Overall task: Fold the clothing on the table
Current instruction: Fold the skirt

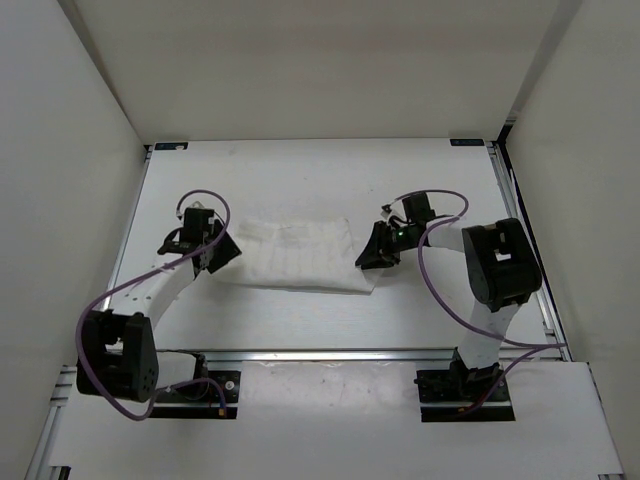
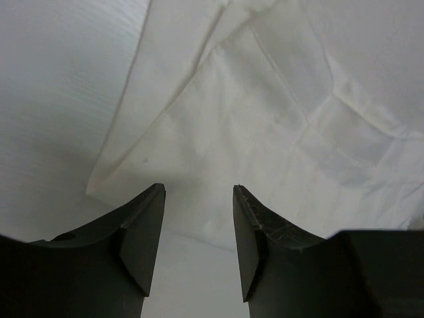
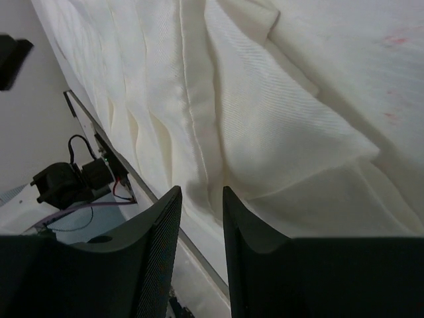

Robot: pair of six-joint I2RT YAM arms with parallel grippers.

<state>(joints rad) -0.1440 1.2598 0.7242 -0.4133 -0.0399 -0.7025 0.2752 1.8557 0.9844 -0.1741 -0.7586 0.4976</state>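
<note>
Two arms reach over the white table [image 1: 300, 175] in the top view. The clothing [image 1: 295, 255] lies flat near its middle as a folded, roughly rectangular pad. The left gripper [image 1: 222, 252] sits at the pad's left edge and the right gripper [image 1: 372, 258] at its right edge.

In the left wrist view, the left gripper [image 2: 198, 199] has its jaws moderately apart with nothing pinched. The clothing [image 2: 265, 132] spreads beyond the tips, its corner on the bare table [image 2: 53, 99].

In the right wrist view, the right gripper [image 3: 202, 195] shows a narrow gap. A seam of the creased clothing [image 3: 265, 119] runs down into it, though I cannot tell whether the fabric is clamped.
</note>
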